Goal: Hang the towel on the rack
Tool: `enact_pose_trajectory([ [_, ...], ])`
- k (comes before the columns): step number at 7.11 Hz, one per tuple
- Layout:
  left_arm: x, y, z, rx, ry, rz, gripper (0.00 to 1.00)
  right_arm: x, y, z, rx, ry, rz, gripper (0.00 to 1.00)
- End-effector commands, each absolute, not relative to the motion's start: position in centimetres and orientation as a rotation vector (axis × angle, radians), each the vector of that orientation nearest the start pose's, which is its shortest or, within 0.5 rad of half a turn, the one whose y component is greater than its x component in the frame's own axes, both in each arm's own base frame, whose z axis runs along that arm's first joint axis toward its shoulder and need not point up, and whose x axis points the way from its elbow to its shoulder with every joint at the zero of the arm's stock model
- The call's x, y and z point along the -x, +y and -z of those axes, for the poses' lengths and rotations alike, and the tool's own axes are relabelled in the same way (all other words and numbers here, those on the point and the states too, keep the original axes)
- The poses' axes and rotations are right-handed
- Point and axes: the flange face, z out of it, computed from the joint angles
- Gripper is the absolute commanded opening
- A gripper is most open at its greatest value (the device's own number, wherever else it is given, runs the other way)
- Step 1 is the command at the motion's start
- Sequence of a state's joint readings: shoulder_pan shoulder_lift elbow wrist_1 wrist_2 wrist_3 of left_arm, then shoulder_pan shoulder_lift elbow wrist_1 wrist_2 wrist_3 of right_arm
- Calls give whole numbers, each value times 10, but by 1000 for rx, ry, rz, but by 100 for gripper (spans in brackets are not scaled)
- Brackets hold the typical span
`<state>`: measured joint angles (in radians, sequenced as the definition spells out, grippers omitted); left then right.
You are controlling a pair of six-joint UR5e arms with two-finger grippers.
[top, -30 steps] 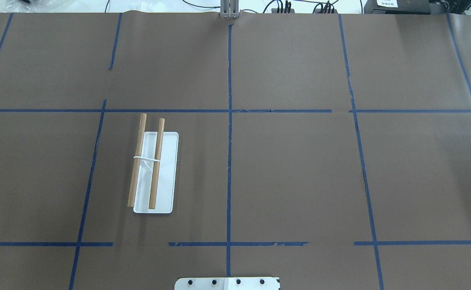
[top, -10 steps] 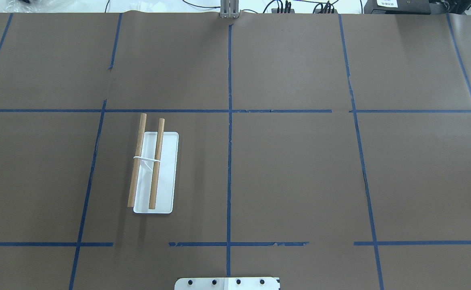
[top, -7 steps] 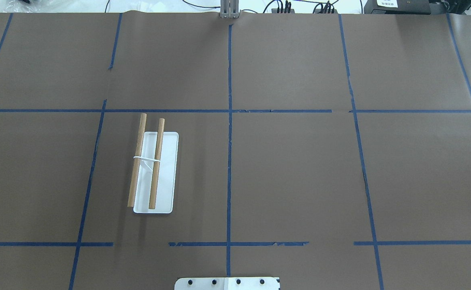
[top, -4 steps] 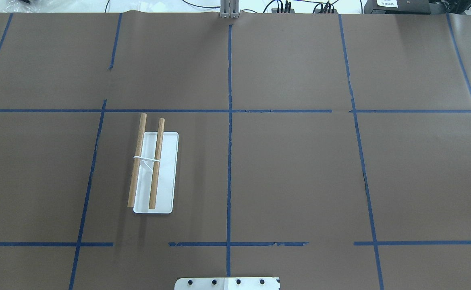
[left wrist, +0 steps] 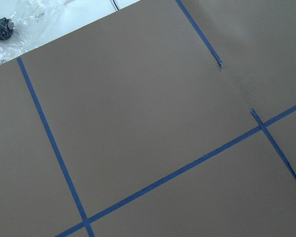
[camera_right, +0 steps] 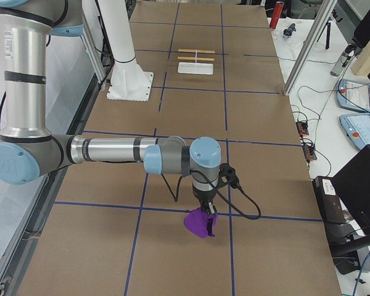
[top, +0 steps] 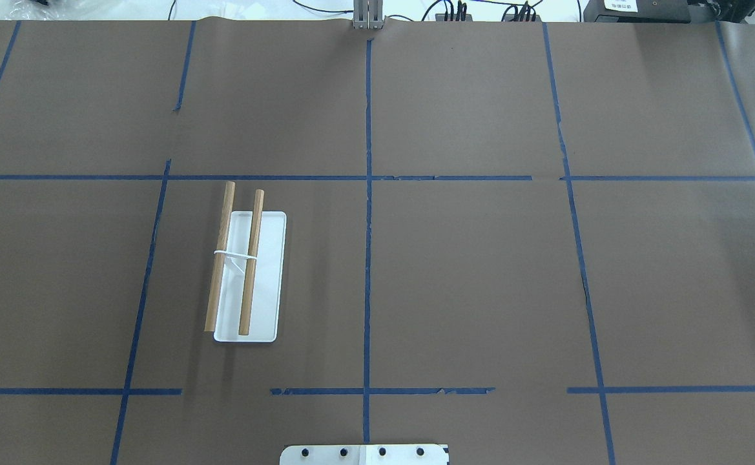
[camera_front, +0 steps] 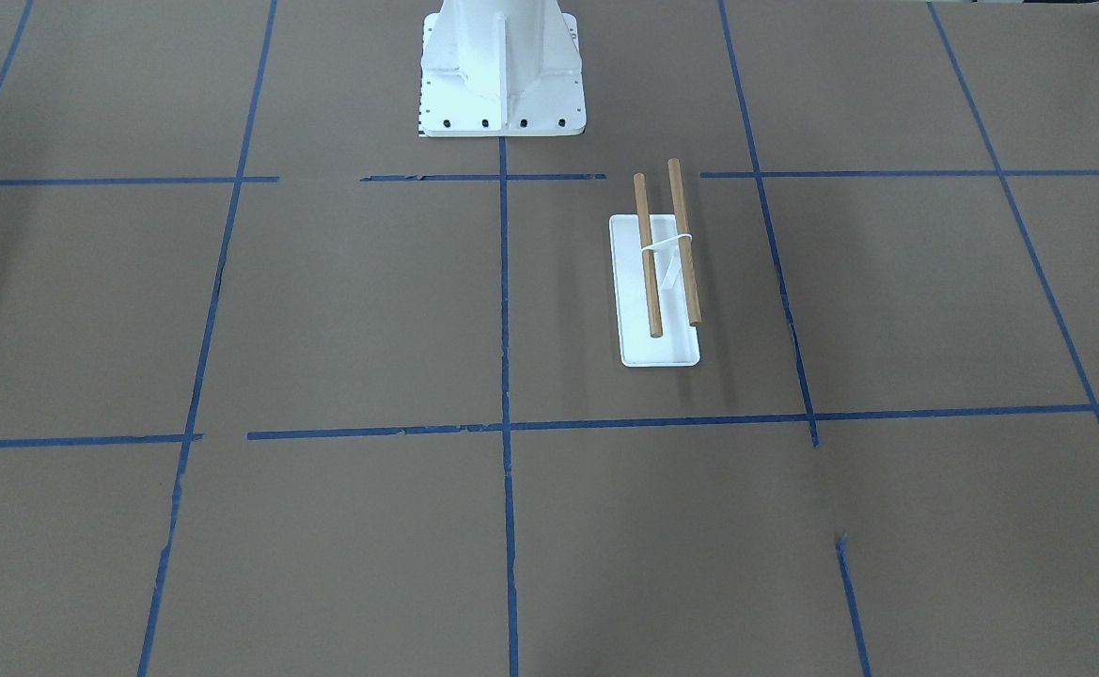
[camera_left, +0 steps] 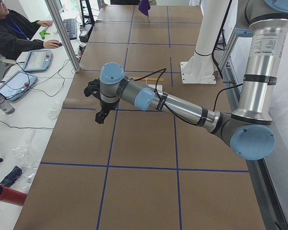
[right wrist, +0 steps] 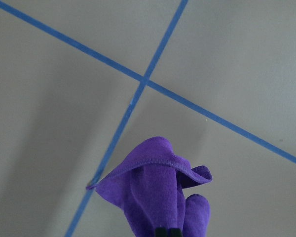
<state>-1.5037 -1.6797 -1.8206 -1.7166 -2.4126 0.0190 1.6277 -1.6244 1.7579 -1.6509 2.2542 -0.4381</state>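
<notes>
Nothing is seen to have moved in the overhead view since the earlier frames: the rack (top: 248,271) is found on the same spot, and neither arm is caught there.

The right gripper (camera_right: 205,209) is clenched on the towel (camera_right: 199,223), a purple cloth bunched and hung from the dark fingertips (right wrist: 166,231) that are barely caught at the bottom edge of the wrist view. The towel (right wrist: 158,197) is draped beside a crossing of blue tape lines (right wrist: 143,81); whether its lowest fold touches the table (camera_right: 172,259) cannot be told. It is held at the robot's right end of the table, well apart from the rack (camera_right: 196,60).

The left gripper (camera_left: 102,115) is pointed down over the table's far edge on the robot's left (it is shown only from the side, so whether it is released or clenched cannot be told).

The rack (camera_front: 662,282) is stood upright on the robot's left half, its white base flat on the brown paper, its two wooden rods (camera_front: 683,243) parallel and bare. The white pedestal (camera_front: 502,66) is bolted near it.
</notes>
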Motion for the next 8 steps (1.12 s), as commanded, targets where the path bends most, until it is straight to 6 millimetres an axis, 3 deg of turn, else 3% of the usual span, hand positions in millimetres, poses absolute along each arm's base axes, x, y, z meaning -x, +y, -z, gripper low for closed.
enact_pose_trajectory([
  [1, 13, -537, -429, -445, 921, -116, 100, -84, -497, -525, -250, -806, 227, 0],
  [2, -14, -536, -409, -424, 966, -76, 100, -59, -511, -492, -251, -825, 205, 0],
  [3, -43, -551, -367, -403, 1014, -21, 100, -18, -527, -456, -250, -837, 221, 0],
  [4, -93, -557, -336, -382, 1038, -37, 100, 15, -540, -431, -235, -854, 219, 0],
  [5, -141, -551, -300, -410, 1027, -46, 100, 43, -550, -406, -233, -869, 231, 0],
  [6, -192, -544, -267, -329, 1091, 21, 100, 65, -558, -370, -217, -903, 168, 0],
  [8, -263, -517, -211, -131, 1205, 177, 100, 118, -552, -303, -190, -962, 101, 0],
])
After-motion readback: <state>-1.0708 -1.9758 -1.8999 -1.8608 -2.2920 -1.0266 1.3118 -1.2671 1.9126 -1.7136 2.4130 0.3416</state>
